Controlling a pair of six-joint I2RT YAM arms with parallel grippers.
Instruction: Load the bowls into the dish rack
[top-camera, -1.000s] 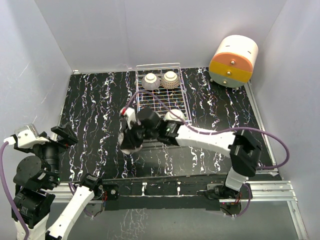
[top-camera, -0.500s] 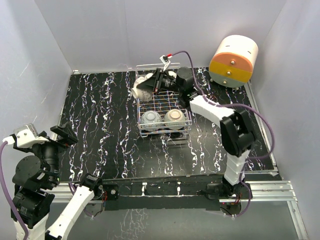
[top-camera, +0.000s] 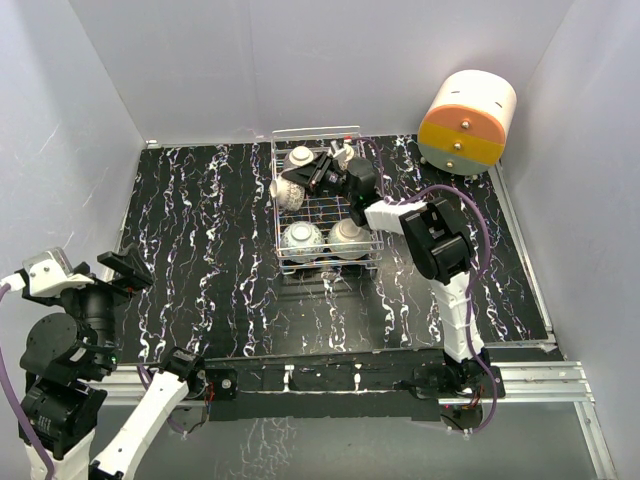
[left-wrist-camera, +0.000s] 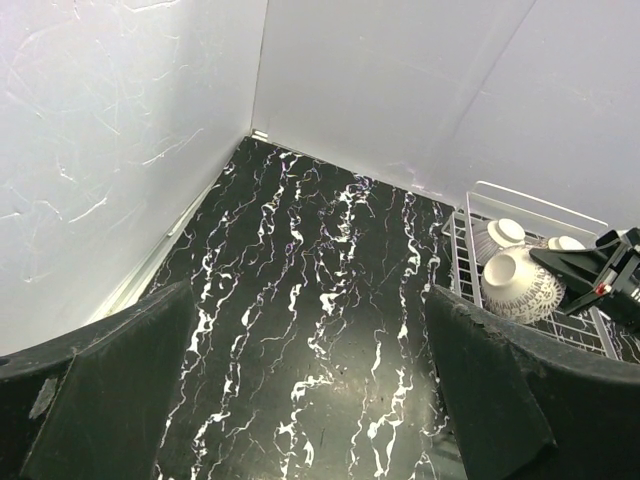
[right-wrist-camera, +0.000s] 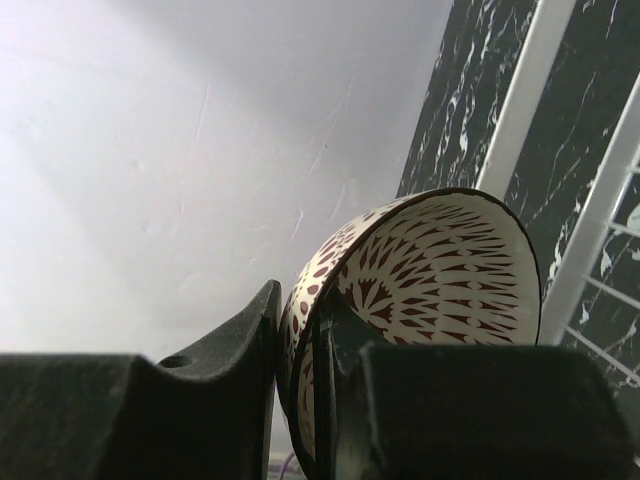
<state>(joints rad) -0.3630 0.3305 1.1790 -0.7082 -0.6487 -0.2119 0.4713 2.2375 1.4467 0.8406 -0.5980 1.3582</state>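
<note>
Item: red-patterned bowl (right-wrist-camera: 430, 270), tipped on edge at the left side of the dish rack (top-camera: 316, 131), its rim clamped between the fingers of the right gripper (right-wrist-camera: 298, 340); near pair of bowls (top-camera: 303, 238) foot-up at the rack's near end; far pair of bowls (top-camera: 300, 157) at its far end. Left gripper (left-wrist-camera: 310, 300): well off to the rack's near left; fingers spread apart, nothing between them.

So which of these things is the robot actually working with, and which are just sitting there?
In the job: dish rack; red-patterned bowl pinched by the right gripper; the other bowls sitting in the rack.
Just lying about: cream-and-orange drawer unit in the far right corner.
</note>
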